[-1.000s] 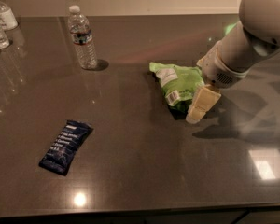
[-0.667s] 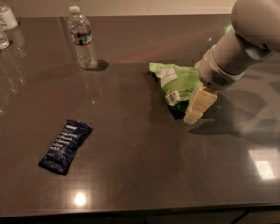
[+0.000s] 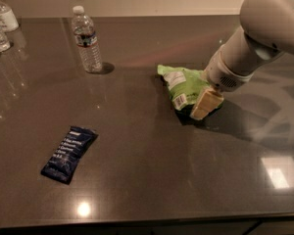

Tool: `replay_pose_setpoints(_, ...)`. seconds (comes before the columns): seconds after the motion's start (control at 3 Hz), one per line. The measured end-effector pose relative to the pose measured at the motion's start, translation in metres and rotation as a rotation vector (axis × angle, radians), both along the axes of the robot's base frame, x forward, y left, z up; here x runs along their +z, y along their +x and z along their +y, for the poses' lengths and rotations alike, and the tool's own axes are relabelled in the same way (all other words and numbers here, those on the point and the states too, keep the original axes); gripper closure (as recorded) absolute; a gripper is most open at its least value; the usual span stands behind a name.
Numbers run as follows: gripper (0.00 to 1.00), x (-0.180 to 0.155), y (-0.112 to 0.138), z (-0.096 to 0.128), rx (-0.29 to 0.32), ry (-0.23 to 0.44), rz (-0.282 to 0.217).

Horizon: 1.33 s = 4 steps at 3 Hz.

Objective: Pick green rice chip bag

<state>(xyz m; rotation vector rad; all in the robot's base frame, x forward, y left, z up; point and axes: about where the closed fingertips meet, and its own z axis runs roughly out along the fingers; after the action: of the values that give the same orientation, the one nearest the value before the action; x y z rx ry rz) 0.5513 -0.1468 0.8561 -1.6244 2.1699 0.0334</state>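
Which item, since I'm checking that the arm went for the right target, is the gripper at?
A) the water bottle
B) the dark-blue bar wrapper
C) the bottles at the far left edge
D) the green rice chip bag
D: the gripper sits low against the right end of the green rice chip bag, right of the table's middle and apart from everything else.

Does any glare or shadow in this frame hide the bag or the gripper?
Camera view: warm, dim light. The glossy dark table shows two bright glare spots near its front edge, well away from the green rice chip bag. Camera view: the gripper sits at the bag's right end, where shadow falls on the table and darkens the bag's lower end.
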Motion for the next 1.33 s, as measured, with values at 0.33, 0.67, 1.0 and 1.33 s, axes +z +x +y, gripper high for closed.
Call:
replay_pose_setpoints(0.33, 0.65, 0.015, 0.0, -0.001, 0.0, 0.014, -0.014)
replay_pose_setpoints(0.67, 0.87, 0.041, -0.004, 0.002, 0.011, 0.051, -0.051)
replay_pose_setpoints(1.0, 1.0, 0.071, -0.012, 0.009, 0.038, 0.089, -0.089)
replay_pose_setpoints(1.33, 1.0, 0.099, -0.02, 0.015, 0.066, 0.123, -0.123)
